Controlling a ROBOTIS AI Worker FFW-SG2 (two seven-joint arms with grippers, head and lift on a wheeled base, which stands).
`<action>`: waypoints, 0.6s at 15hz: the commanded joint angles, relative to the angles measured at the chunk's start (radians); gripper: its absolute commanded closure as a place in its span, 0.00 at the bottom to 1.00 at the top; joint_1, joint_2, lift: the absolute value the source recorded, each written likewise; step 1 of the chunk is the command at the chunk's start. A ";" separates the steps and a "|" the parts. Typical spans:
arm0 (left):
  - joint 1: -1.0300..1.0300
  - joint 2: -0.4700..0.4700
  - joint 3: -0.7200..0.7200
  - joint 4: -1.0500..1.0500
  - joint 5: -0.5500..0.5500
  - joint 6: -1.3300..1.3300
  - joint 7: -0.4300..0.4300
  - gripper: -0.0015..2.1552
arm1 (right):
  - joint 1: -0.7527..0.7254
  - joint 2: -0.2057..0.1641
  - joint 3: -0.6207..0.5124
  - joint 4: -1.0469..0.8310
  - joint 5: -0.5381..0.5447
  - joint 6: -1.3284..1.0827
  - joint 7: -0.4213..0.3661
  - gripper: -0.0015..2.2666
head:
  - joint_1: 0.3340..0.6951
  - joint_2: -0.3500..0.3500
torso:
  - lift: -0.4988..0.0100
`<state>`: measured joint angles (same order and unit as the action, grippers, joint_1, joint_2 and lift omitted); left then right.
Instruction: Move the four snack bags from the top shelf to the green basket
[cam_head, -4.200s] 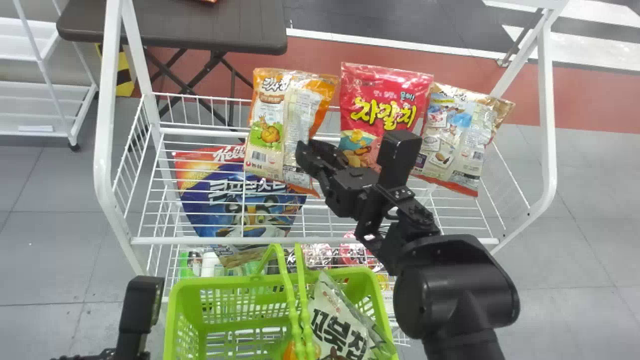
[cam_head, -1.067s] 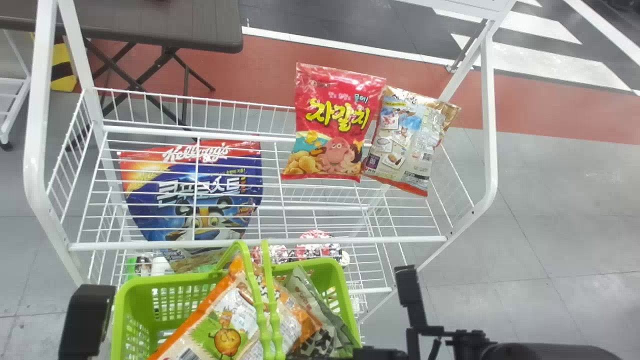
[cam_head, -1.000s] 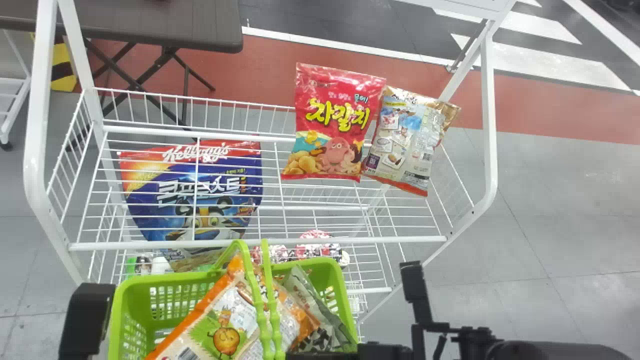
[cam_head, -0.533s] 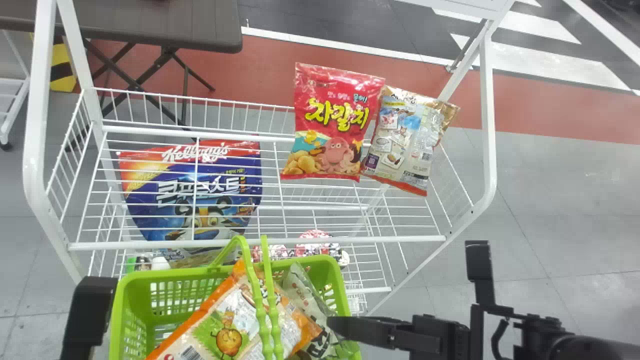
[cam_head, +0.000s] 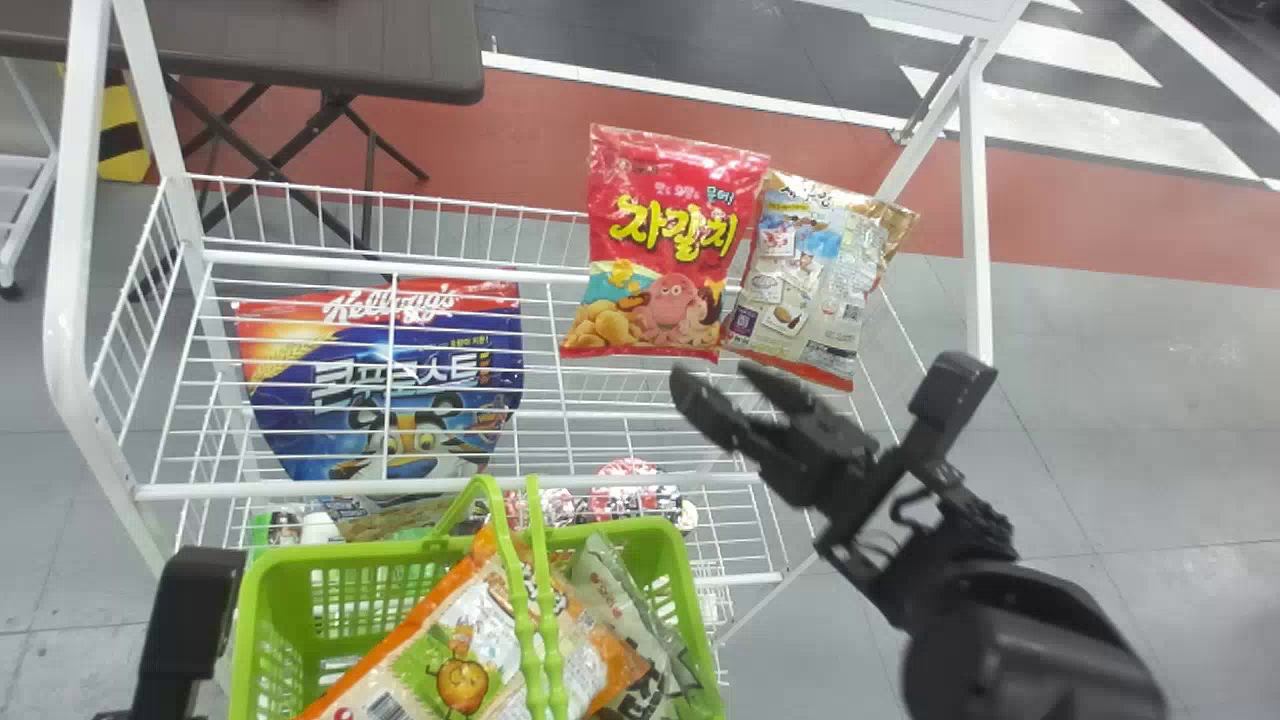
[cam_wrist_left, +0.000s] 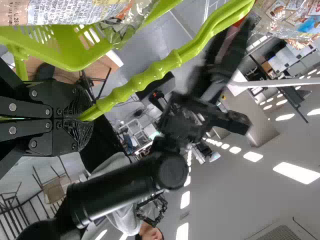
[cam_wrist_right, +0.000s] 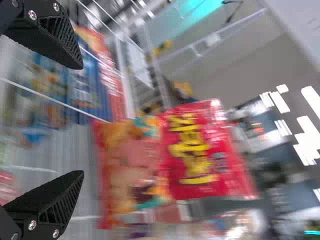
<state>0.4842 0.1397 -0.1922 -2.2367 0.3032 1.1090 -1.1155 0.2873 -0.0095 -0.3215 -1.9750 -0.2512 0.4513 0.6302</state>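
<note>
Left hand (cam_wrist_left: 82, 119): pressed together on the ribbed lime-green plastic handle (cam_wrist_left: 150, 77) of the green slatted basket (cam_head: 340, 550). Inside: one orange-and-cream foil bag (cam_head: 460, 640); one grey-green foil bag (cam_head: 625, 610). Right hand (cam_head: 715, 375): spread, unladen, near the remaining stock. On the white wire top shelf (cam_head: 250, 491), upright, side by side: one glossy red bag (cam_head: 670, 240); one beige printed bag (cam_head: 790, 290). Tally, as judged: two delivered, two outstanding.

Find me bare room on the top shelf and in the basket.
The top shelf is bare between its left side and the red bag; the basket has a gap between its left wall and the orange bag. Crowded: the shelf's right, with the beige bag and nearby right gripper, and the basket's right, with the grey bag.
</note>
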 joint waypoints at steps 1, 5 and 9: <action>-0.001 0.008 0.002 0.009 0.005 0.016 -0.006 0.96 | -0.080 -0.001 0.070 0.137 0.096 -0.271 -0.053 0.03 | 1.00 0.00 | 0.98; 0.016 0.017 0.023 0.000 0.027 0.041 -0.052 0.96 | -0.180 -0.003 0.081 0.294 0.171 -0.415 -0.130 0.03 | 1.00 0.00 | 0.98; 0.016 0.020 0.042 -0.003 0.051 0.078 -0.079 0.96 | -0.292 -0.009 0.079 0.378 0.236 -0.351 -0.142 0.04 | 1.00 0.00 | 0.98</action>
<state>0.5001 0.1578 -0.1560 -2.2395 0.3461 1.1701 -1.1908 0.0374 -0.0153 -0.2425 -1.6241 -0.0447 0.0507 0.4862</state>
